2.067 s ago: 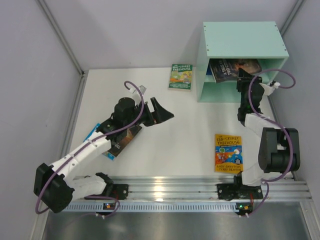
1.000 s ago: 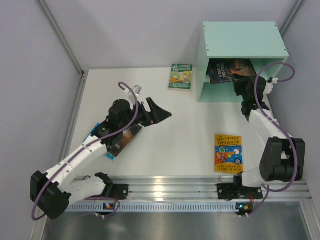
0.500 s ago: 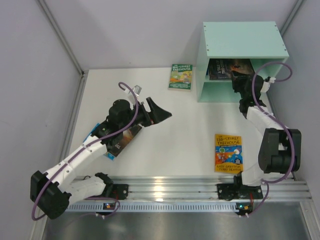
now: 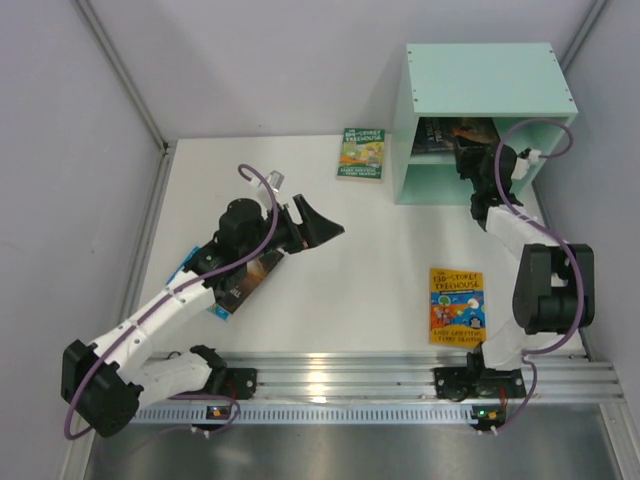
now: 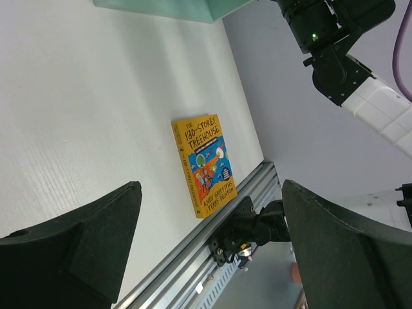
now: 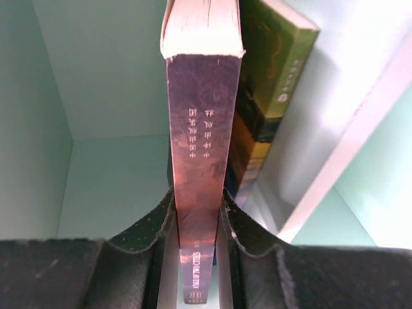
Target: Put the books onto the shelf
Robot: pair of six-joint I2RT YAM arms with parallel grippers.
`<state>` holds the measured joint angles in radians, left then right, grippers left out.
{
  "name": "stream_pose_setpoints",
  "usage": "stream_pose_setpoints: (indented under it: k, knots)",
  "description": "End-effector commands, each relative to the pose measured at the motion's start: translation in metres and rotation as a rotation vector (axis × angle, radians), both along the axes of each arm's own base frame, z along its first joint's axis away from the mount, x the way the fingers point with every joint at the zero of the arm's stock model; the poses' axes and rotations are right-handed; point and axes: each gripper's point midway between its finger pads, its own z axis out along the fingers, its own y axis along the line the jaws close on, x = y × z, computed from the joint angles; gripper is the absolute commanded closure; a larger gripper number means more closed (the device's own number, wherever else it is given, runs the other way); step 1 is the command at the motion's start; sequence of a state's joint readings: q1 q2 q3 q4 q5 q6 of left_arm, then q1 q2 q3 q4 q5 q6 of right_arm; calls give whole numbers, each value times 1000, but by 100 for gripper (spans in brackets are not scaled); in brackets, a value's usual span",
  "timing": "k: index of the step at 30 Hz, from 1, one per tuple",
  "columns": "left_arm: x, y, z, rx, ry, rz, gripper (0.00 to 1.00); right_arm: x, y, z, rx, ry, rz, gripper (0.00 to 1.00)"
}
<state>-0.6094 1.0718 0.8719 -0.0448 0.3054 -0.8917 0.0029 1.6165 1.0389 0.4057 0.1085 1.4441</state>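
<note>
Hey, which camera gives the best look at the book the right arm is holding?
The right wrist view: the dark book fills the frame spine-on, clamped in the right pincer inside the shelf. The top view shows it only as a dark patch in the upper compartment beside the arm. The left wrist view misses it.

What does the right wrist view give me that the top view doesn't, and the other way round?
Only the right wrist view: the right tool shut on a dark book by its spine, with a second book close beside it.
Only the top view: the green book and yellow book lying on the table, the left tool open, and more books under the left arm.
Both: the shelf, with the right tool reaching into it.
</note>
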Motion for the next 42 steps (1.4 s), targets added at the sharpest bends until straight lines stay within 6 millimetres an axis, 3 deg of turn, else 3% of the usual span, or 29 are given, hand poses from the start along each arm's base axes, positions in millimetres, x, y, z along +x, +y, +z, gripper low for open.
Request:
stream_pose_setpoints:
  k: [1, 5, 9, 18, 26, 34, 42]
  knots:
    - [7, -2, 21, -44, -72, 6, 5, 9, 18, 73, 11, -194, 37, 100]
    - [6, -1, 22, -45, -74, 7, 5, 7, 17, 70, 5, -172, 40, 99]
    - [5, -1, 23, -46, -76, 7, 5, 4, 18, 64, -23, -104, 55, 76]
    - [1, 4, 26, -50, -81, 18, 5, -7, 17, 66, -108, 17, 100, 53]
    - [-3, 7, 28, -60, -82, 20, 6, -13, 19, 55, -112, 105, 135, 50]
    - [-4, 9, 34, -70, -96, 29, 6, -19, 25, 53, -94, 115, 158, 57]
    - [-6, 10, 27, -58, -70, 30, 6, -19, 25, 52, -82, 113, 157, 62]
